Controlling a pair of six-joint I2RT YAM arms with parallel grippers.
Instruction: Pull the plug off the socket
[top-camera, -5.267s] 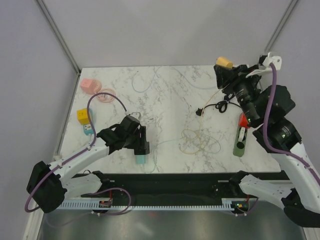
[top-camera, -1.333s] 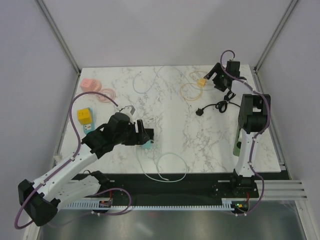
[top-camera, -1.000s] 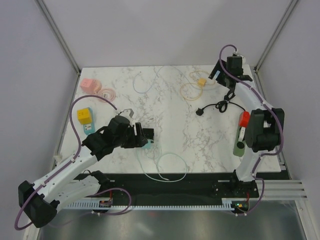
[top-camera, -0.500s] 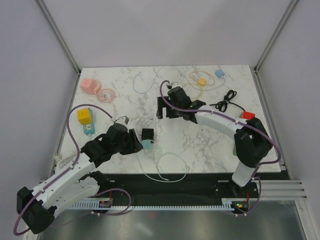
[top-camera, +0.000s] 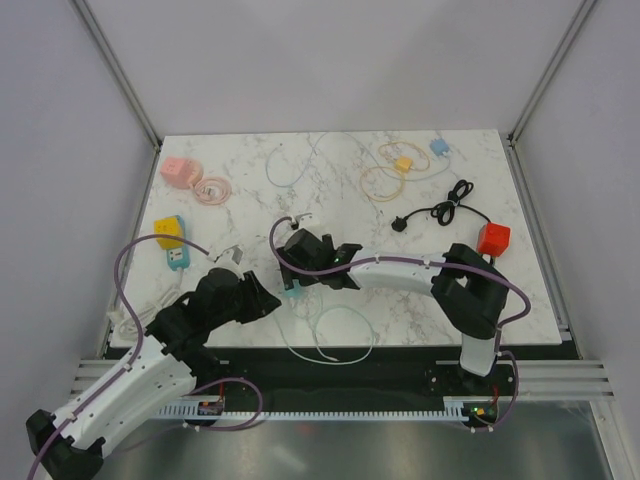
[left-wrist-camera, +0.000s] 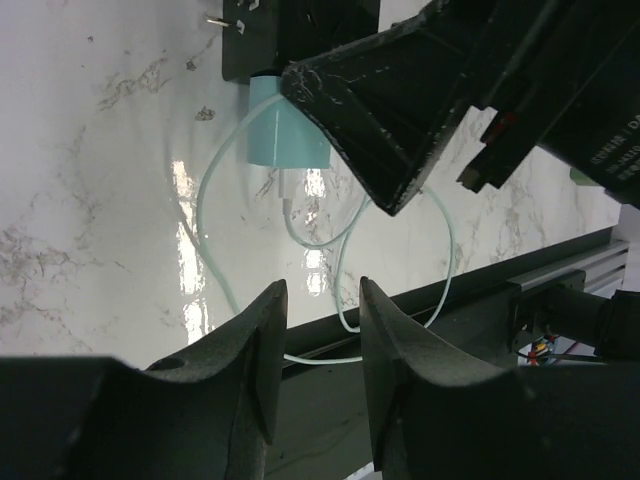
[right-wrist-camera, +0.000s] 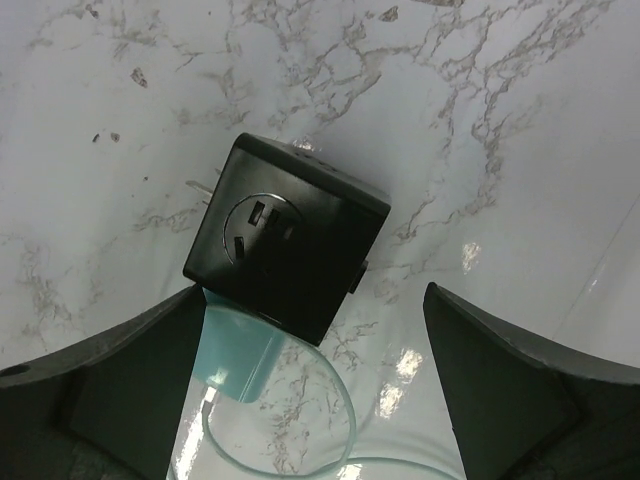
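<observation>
Plug (right-wrist-camera: 235, 360), teal, butts against black socket (right-wrist-camera: 285, 250); R gripper (right-wrist-camera: 312, 300) fingers spread wide astride socket, holding nothing; L gripper (left-wrist-camera: 320, 290) fingers narrowly parted, empty, near plug.

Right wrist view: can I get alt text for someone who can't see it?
A black socket cube lies outlet-face up on the white marble table, a teal plug against its lower-left side and a thin pale cable trailing below. The right gripper hangs above it, fingers spread wide.

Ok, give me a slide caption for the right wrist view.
Open right hand over a black socket cube, teal plug in its side, on marble table.
</observation>
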